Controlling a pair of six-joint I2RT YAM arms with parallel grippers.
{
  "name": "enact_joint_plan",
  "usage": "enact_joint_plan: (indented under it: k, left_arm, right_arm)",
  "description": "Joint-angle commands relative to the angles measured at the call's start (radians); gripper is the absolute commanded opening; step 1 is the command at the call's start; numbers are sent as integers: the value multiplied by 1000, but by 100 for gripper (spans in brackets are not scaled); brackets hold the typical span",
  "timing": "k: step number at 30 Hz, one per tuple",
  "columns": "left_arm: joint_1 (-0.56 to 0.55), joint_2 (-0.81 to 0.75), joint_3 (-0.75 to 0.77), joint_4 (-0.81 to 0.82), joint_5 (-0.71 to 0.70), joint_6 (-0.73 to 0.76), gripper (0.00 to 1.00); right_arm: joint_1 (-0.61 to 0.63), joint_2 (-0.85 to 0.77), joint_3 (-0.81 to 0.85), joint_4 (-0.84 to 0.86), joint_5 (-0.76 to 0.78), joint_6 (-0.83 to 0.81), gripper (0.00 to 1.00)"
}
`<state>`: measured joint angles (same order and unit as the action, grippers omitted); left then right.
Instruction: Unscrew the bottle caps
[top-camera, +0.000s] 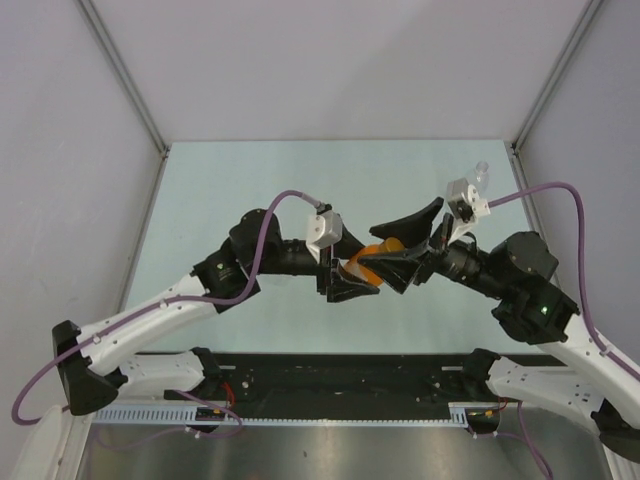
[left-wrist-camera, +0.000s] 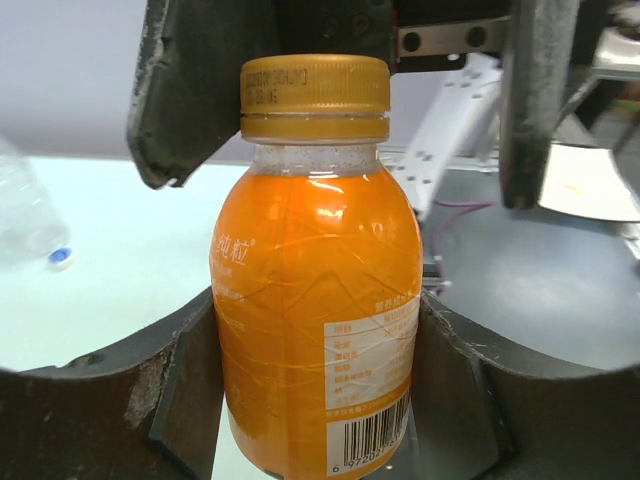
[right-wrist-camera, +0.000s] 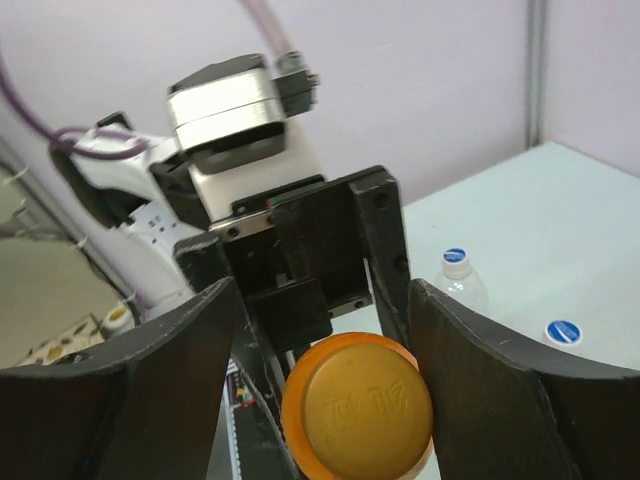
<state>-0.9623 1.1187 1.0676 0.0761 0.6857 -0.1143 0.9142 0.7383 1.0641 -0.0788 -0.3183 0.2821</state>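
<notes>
My left tool (left-wrist-camera: 315, 335) clamps the orange bottle (left-wrist-camera: 315, 250) by its lower body. It is full of orange liquid, and a white printed label with a barcode sits low on its side. Its orange cap (left-wrist-camera: 314, 97) is screwed on above a matching ring, with raised characters on its flat top. The fingers of my right tool (right-wrist-camera: 320, 300) stand spread to either side of that cap. Beyond, a clear bottle (right-wrist-camera: 468, 292) wearing a blue cap (right-wrist-camera: 455, 256) with a white mark rests on the tabletop (right-wrist-camera: 560, 215). A second blue cap (right-wrist-camera: 562, 331) lies near it.
</notes>
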Motion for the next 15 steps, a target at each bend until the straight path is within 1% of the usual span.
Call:
enact_joint_plan:
  k: [1,2,3,4,5,6,8,14,15]
  left_arm:
    - [14,-39,6,-44,-354,82,0]
    - [7,-40,8,-56,-421,91,0]
    - [1,-46,9,-68,-448,111,0]
    - [-7,-49,9,-96,-483,111,0]
    - [-27,-51,11,-114,-518,146,0]
    - [-38,-53,18,-128,-585,180,0]
    - [-65,-53,25,-157,-647,206,0]
    - [-111,-59,25,-183,-834,271,0]
    - [-122,-59,23,-183,-862,275,0]
  right_arm:
    - [9,-16,16,-4,142,138,73]
    - [9,-19,16,-6,177,149,73]
    - [9,-20,16,-13,250,164,73]
    - [9,-23,17,-16,281,193,73]
    - [11,-24,17,-24,312,209,73]
    - [9,-24,16,-36,373,225,73]
    - [11,-14,17,-62,432,261,72]
    - [11,18,19,-128,513,353,71]
    - [11,32,19,-136,522,394,72]
